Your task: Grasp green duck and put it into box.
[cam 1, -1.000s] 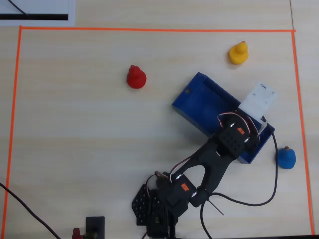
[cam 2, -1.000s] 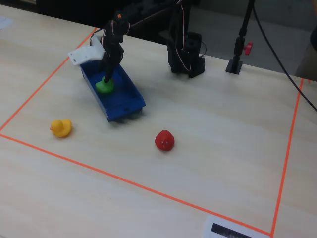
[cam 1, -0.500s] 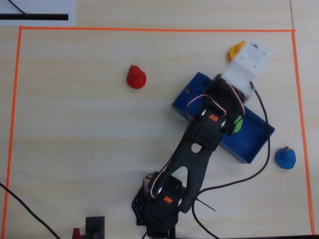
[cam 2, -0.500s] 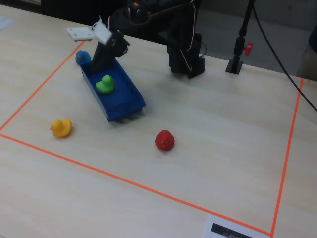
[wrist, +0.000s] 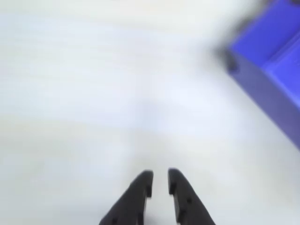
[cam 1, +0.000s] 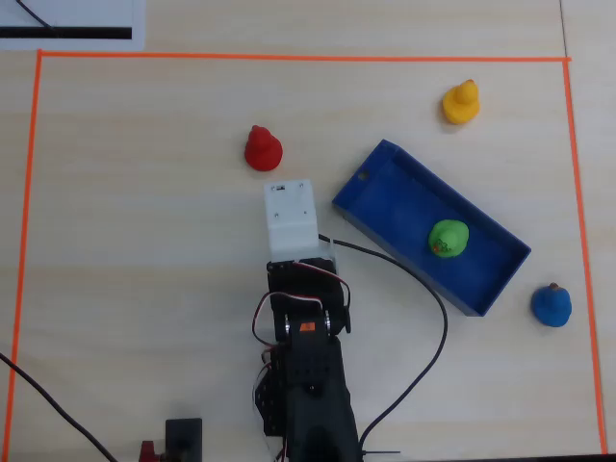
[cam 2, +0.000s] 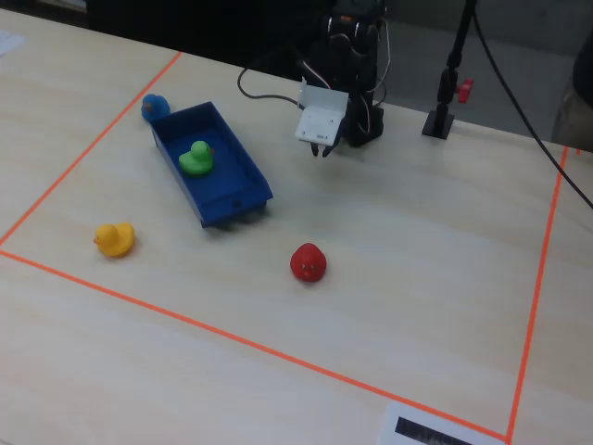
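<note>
Green duck (cam 1: 449, 238) sits inside the box (cam 1: 385, 166), a long blue tray with low walls. Only the overhead and fixed views show it; the wrist view (pretty blurry) just catches a box corner (wrist: 262, 61) and pale wood-look tabletop (wrist: 93, 93). The tool (wrist: 160, 177) hangs over bare tabletop holding nothing, black fingers nearly together with a thin gap. Rounded red (cam 1: 263, 148), yellow (cam 1: 460, 102) and blue (cam 1: 551, 305) ducks sit outside the box

Black arm (cam 1: 306, 385); white wrist housing (cam 1: 292, 218); black end effector (wrist: 159, 180); red-white wires.

four ducks (cam 1: 449, 238), one box (cam 1: 377, 166)
</note>
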### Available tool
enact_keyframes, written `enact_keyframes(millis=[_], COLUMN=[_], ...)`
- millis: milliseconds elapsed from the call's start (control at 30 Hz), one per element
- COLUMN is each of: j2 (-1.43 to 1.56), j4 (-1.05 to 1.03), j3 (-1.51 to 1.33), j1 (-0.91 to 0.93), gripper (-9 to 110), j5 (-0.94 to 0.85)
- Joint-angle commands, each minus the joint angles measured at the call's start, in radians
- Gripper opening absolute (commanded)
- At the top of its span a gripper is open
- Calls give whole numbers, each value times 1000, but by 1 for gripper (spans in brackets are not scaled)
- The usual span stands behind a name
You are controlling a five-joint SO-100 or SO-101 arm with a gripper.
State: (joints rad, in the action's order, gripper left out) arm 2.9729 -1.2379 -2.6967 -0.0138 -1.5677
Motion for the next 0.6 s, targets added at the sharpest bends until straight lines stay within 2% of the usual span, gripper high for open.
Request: enact_keyframes(millis=[0, 133, 433, 567], j2=[166, 221, 339, 339], j4=[138, 137, -95, -106], j3=[-270, -357, -414, -414], j1=[-26, -29, 17, 18], gripper=[0, 0, 0, 0], j5=[-8, -17, -60, -51])
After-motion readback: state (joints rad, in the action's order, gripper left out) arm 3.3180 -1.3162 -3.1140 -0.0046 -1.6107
